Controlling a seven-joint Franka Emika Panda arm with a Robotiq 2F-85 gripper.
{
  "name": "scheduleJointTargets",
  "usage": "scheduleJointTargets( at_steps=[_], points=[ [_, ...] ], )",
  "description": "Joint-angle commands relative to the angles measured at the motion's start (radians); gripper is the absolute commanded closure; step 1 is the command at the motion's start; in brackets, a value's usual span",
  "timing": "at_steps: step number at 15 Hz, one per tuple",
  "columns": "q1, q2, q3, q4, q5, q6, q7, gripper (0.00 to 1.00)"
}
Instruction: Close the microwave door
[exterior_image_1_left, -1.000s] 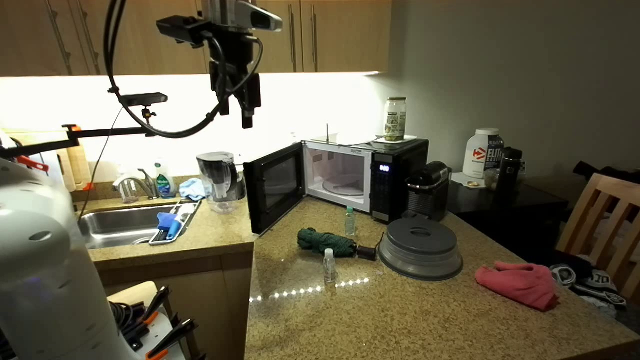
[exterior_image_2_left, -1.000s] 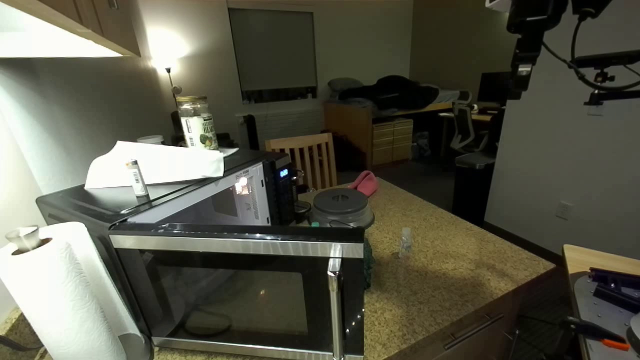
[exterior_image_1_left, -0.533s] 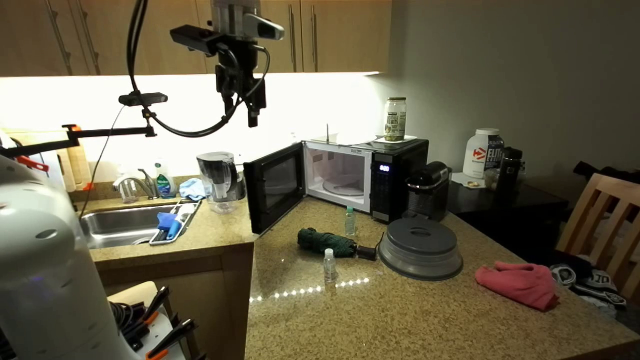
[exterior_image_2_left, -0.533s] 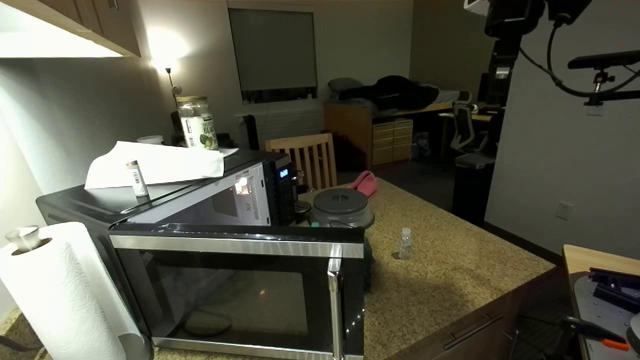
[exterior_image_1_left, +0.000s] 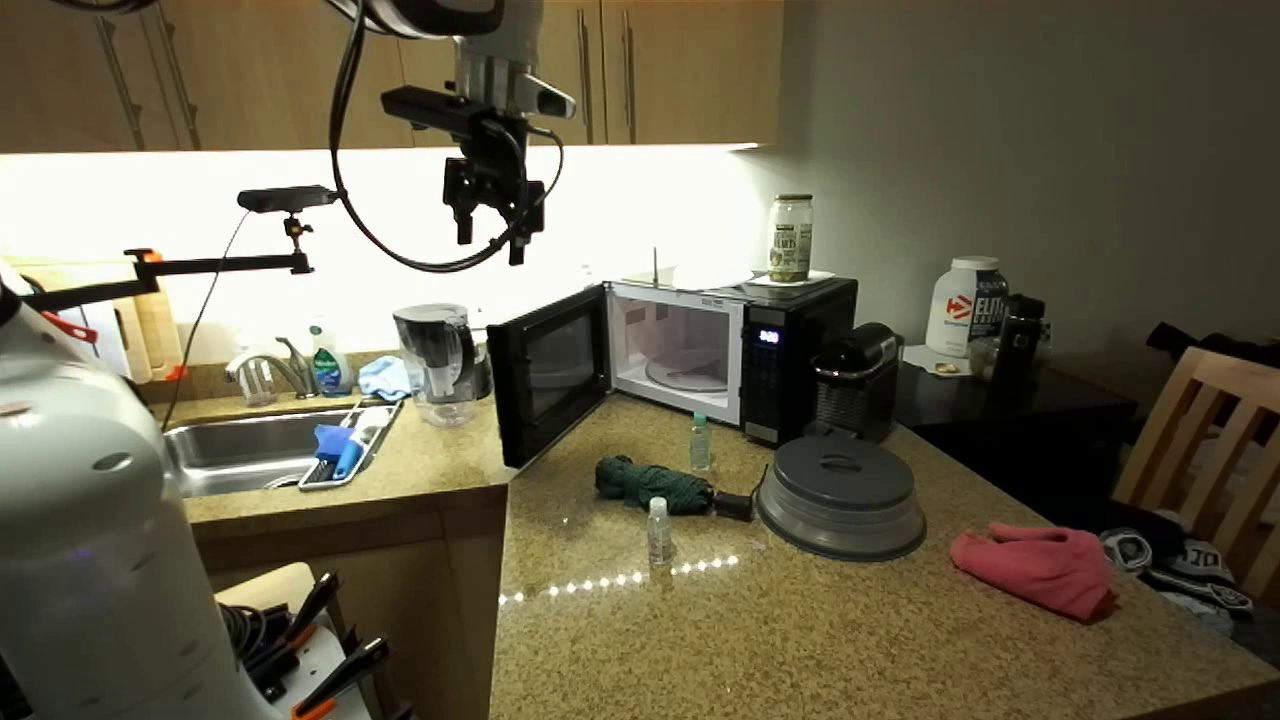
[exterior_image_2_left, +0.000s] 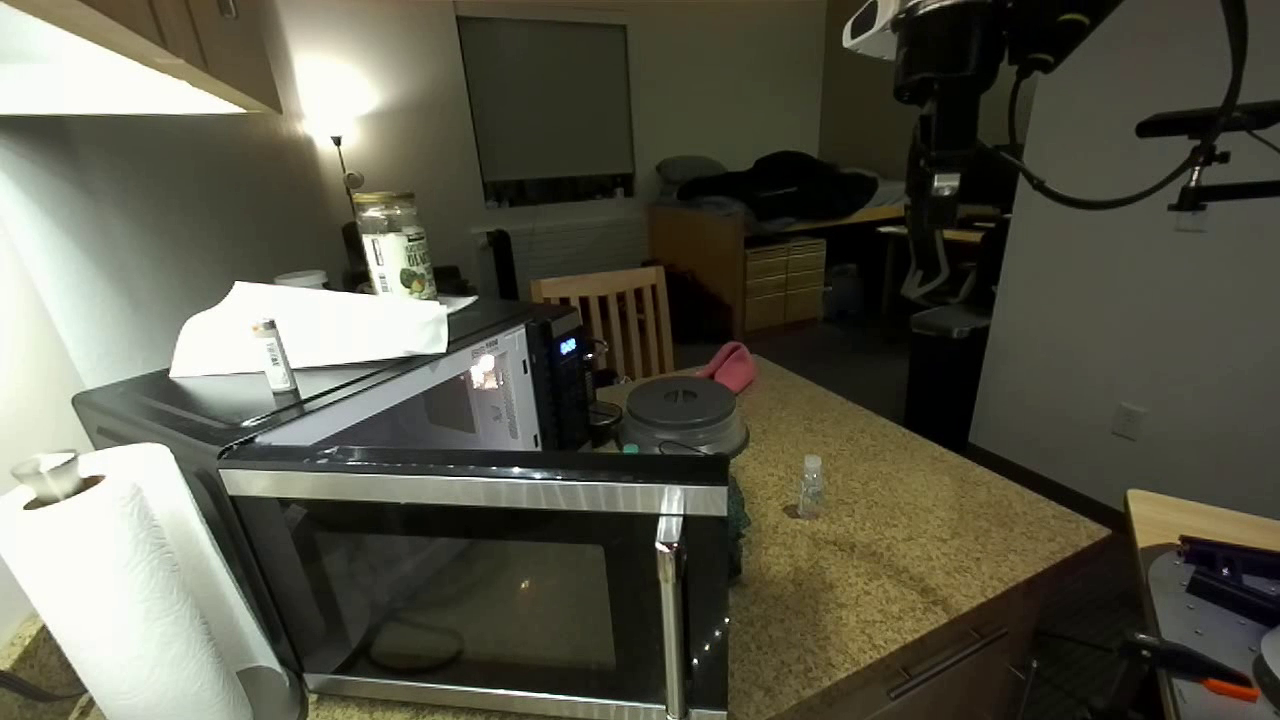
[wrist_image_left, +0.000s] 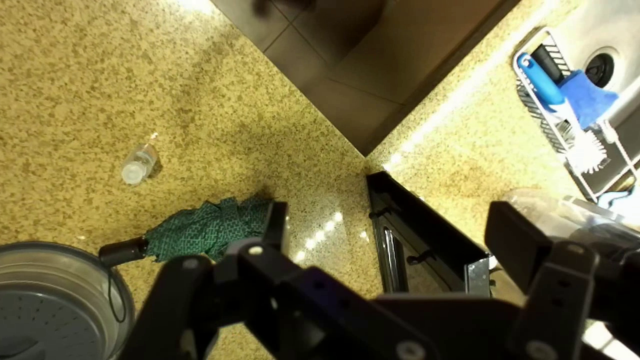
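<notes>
The microwave (exterior_image_1_left: 815, 325) stands on the counter with its pale interior exposed. Its door (exterior_image_1_left: 550, 375) is swung wide out toward the sink side. An exterior view shows the outer face of the door (exterior_image_2_left: 450, 600), with dark glass and a vertical metal handle (exterior_image_2_left: 672, 610). My gripper (exterior_image_1_left: 491, 248) hangs pointing down, above the level of the door's top edge and touching nothing. In the wrist view the gripper (wrist_image_left: 390, 212) has its fingers spread wide, and the door (wrist_image_left: 430, 230) appears below in the gap between them.
A dark green umbrella (exterior_image_1_left: 655, 487), small bottles (exterior_image_1_left: 659, 530) and a grey round cover (exterior_image_1_left: 843, 490) sit in front of the microwave. A pitcher (exterior_image_1_left: 437, 365) stands behind the door beside the sink (exterior_image_1_left: 250, 455). A jar (exterior_image_2_left: 398, 250) stands on the microwave; paper towels (exterior_image_2_left: 130, 600) stand beside it.
My gripper has shifted rightward and a little lower in an exterior view, leftward and lower in an exterior view from the microwave's side. The door and counter items have stayed put.
</notes>
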Motion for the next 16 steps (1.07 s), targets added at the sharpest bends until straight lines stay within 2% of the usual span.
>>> scheduleJointTargets(
  at_steps=[1, 4, 8, 13, 16],
  points=[
    [-0.003, 0.084, 0.028, 0.062, -0.021, -0.008, -0.05, 0.0],
    [-0.01, 0.119, 0.034, 0.101, -0.069, -0.023, -0.093, 0.0],
    [-0.024, 0.147, 0.003, 0.161, -0.158, -0.063, -0.219, 0.0],
    [-0.042, 0.213, -0.057, 0.283, -0.203, -0.214, -0.431, 0.0],
    [-0.046, 0.24, -0.07, 0.337, -0.204, -0.276, -0.537, 0.0]
  ],
)
